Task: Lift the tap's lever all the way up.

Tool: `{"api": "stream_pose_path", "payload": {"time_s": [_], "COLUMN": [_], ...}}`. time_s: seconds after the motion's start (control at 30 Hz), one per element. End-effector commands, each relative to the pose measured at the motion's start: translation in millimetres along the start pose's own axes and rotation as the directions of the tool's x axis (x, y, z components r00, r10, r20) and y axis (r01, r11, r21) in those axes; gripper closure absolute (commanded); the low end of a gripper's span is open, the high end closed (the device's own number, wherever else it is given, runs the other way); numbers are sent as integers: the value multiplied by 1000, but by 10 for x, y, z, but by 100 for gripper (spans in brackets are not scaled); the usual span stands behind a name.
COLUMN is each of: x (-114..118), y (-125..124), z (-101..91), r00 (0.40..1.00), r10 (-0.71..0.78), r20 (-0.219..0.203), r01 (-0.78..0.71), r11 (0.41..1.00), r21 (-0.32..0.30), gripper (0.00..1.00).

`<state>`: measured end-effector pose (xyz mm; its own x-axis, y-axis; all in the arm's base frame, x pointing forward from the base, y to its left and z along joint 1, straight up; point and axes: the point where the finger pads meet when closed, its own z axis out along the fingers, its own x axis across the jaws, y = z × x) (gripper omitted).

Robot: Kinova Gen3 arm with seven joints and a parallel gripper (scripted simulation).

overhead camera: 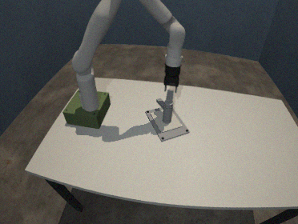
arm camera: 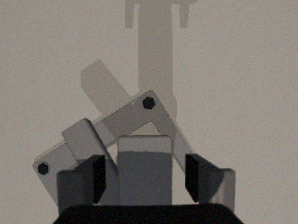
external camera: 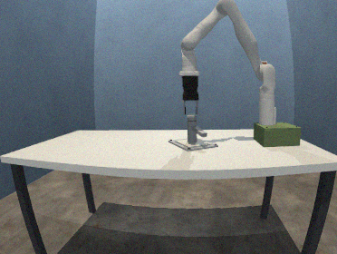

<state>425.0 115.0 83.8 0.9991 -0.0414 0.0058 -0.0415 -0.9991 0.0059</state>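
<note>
The grey tap (overhead camera: pixel 167 115) (external camera: pixel 193 135) stands on a metal base plate (overhead camera: pixel 175 133) (external camera: pixel 206 147) (arm camera: pixel 131 117) near the middle of the white table (overhead camera: pixel 228 160) (external camera: pixel 109 150). Its short spout (overhead camera: pixel 162 103) (external camera: pixel 202 133) (arm camera: pixel 82 141) sticks out to one side. Its lever (overhead camera: pixel 170 98) (external camera: pixel 192 120) (arm camera: pixel 145 167) sticks out roughly level from the top of the post. My gripper (overhead camera: pixel 171 90) (external camera: pixel 191 109) (arm camera: pixel 145 171) hangs straight down over the tap. It is open, with one finger on each side of the lever. The fingers do not press on it.
The arm's green mounting block (overhead camera: pixel 86 110) (external camera: pixel 277 134) stands on the table beside the tap, at the left in the top view.
</note>
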Motion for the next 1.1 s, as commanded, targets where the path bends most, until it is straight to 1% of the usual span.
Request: {"api": "stream_pose_path", "payload": {"time_s": [0.0, 0.7, 1.07], "x": [-9, -7, -4], "y": [-40, -40, -41], "z": [50, 226, 265], "r00": [1000, 1000, 1000], "r10": [0, 0, 0], "r20": [0, 0, -1], "r01": [0, 0, 0], "r11": [1000, 1000, 1000], "r21": [6, 6, 6], "gripper": [0, 0, 0]}}
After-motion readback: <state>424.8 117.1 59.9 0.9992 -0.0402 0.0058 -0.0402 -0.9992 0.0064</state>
